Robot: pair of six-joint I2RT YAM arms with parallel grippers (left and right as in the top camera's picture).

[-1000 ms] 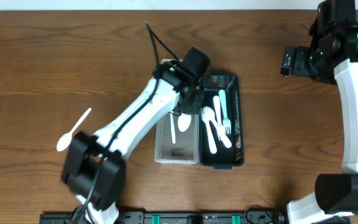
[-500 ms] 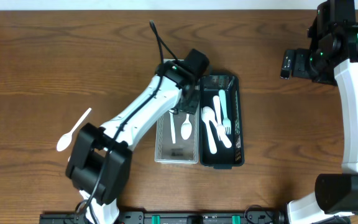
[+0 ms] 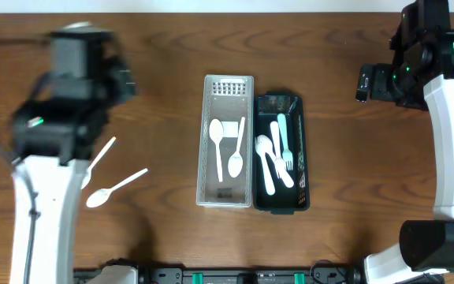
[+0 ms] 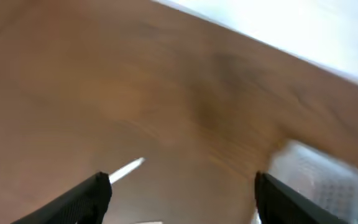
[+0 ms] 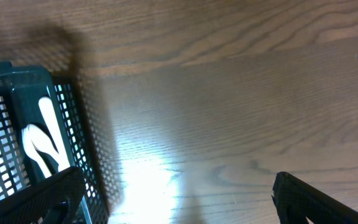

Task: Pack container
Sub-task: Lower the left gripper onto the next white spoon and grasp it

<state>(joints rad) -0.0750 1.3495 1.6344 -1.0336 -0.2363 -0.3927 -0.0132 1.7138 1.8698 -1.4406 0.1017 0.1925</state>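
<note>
**Clear basket** (image 3: 228, 85): sitting at centre of table (image 3: 353, 213), touching black basket (image 3: 277, 104) on its 3 o'clock side. Carrying 2 white spoons (image 3: 236, 163) and 1 pale piece too small to identify.

**Black basket:** carrying overlapping white and pale-teal cutlery (image 3: 268, 172); exact count not readable.

**Loose spoon** (image 3: 117, 188): lying on bare wood, well apart from clear basket, toward 8 o'clock.

**Second loose spoon** (image 3: 105, 151): lying just beside the first, toward 11 o'clock, losing its bowl end under left arm (image 3: 53, 158).

**Left arm:** showing heavy motion blur in overhead view, outline hard to trace.

**Left gripper** (image 4: 182, 199): spreading fingers wide, gripping nothing, tips running off the lower edge. Wrist view smeared, catching 2 white handle tips.

**Right gripper** (image 5: 179, 199): spreading fingers wide, gripping nothing, hanging over bare wood at 3 o'clock of black basket. Fingers running off the lower edge; basket cropped at the 9 o'clock edge.
</note>
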